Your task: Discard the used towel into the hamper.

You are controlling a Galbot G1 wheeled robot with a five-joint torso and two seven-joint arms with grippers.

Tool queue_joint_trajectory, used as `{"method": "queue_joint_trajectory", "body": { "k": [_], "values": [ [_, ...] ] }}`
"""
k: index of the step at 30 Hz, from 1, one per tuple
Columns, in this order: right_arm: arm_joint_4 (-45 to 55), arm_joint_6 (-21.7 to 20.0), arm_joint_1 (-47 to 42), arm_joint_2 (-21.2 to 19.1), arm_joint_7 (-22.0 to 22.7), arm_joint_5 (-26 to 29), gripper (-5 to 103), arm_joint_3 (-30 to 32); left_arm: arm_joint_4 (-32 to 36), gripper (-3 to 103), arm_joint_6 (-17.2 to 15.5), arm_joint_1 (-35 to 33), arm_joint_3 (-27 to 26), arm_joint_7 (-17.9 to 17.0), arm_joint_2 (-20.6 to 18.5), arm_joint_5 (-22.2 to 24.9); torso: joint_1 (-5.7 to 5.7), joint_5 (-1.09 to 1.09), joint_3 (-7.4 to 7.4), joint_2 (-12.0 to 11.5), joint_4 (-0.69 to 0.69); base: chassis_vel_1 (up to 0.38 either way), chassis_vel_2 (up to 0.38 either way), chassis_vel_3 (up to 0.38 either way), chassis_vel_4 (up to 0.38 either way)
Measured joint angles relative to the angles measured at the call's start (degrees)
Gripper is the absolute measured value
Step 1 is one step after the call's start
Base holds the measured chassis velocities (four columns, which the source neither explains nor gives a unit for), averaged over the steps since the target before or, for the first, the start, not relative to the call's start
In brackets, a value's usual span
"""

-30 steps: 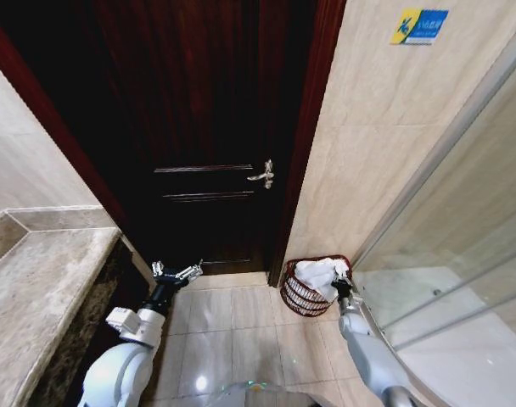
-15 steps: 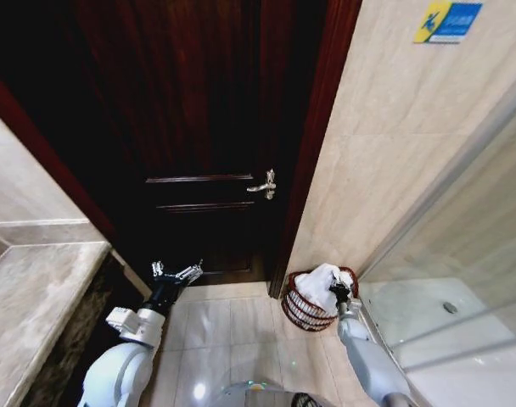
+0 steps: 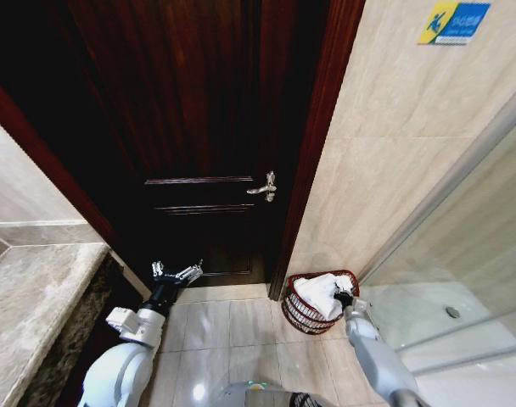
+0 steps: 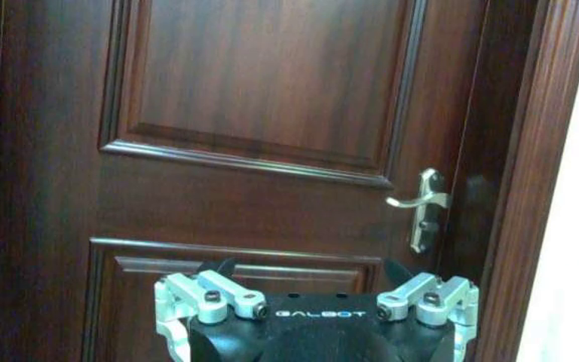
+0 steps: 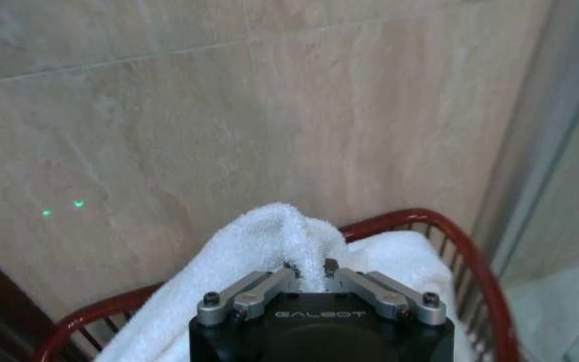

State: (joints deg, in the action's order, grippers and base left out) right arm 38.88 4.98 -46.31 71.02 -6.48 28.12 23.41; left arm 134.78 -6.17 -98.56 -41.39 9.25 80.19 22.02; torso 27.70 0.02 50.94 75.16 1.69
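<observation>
In the right wrist view, the right end effector (image 5: pixel 310 276) is seen closed on a pinched fold of the white terry towel (image 5: pixel 269 241), a grip too small to be made out in the head view. There, the towel (image 3: pixel 319 293) is piled inside the hamper (image 3: pixel 302 314), a reddish-brown wire basket of thin bars set on the tiled floor (image 3: pixel 232 331) against the beige wall. Compared with half a second ago, the towel sits lower in the hamper. The left end effector (image 3: pixel 176 273) is held open before the dark wooden door (image 3: pixel 207 127), unmoved.
</observation>
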Motion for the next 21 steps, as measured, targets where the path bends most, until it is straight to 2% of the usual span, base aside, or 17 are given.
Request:
{"method": "queue_joint_trajectory", "body": {
  "k": [3, 5, 10, 12, 16, 17, 21],
  "values": [
    [-3.8, -3.8, 3.9, 0.3, -1.3, -1.1, 3, 0.2, 0.0, 99, 0.0, 0.0, 0.0, 0.0, 0.0, 0.0, 0.01, -0.05, 0.00, 0.0, 0.00, 0.000, 0.000, 0.000, 0.000],
    [-7.8, -4.7, 6.4, 1.0, -2.3, -3.7, 3, 0.9, 0.0, 99, 0.0, 0.0, 0.0, 0.0, 0.0, 0.0, 0.01, -0.01, 0.00, 0.0, 0.00, 0.000, 0.000, 0.000, 0.000],
    [-9.8, -5.7, 6.9, 1.3, -3.0, -5.4, 3, 3.0, 0.0, 99, 0.0, 0.0, 0.0, 0.0, 0.0, 0.0, 0.01, -0.01, 0.00, 0.0, 0.00, 0.000, 0.000, 0.000, 0.000],
    [-10.1, -6.0, 6.3, 1.3, -3.0, -5.8, 3, 4.0, 0.0, 99, 0.0, 0.0, 0.0, 0.0, 0.0, 0.0, 0.00, -0.04, 0.00, 0.0, -0.06, 0.000, 0.000, 0.000, 0.000],
    [-11.7, -6.2, 6.1, 1.6, -4.0, -7.4, 3, 4.6, 0.0, 99, 0.0, 0.0, 0.0, 0.0, 0.0, 0.0, 0.00, -0.04, 0.00, 0.0, -0.04, 0.000, 0.000, 0.000, 0.000],
    [-12.1, -6.1, 5.7, 1.9, -4.4, -7.9, 3, 4.9, 0.0, 99, 0.0, 0.0, 0.0, 0.0, 0.0, 0.0, 0.00, -0.01, 0.00, 0.0, 0.01, 0.000, 0.000, 0.000, 0.000],
    [-13.7, -5.8, 5.6, 2.4, -4.7, -8.8, 3, 5.5, 0.0, 99, 0.0, 0.0, 0.0, 0.0, 0.0, 0.0, 0.00, -0.04, 0.00, 0.0, -0.04, 0.000, 0.000, 0.000, 0.000]
  ]
}}
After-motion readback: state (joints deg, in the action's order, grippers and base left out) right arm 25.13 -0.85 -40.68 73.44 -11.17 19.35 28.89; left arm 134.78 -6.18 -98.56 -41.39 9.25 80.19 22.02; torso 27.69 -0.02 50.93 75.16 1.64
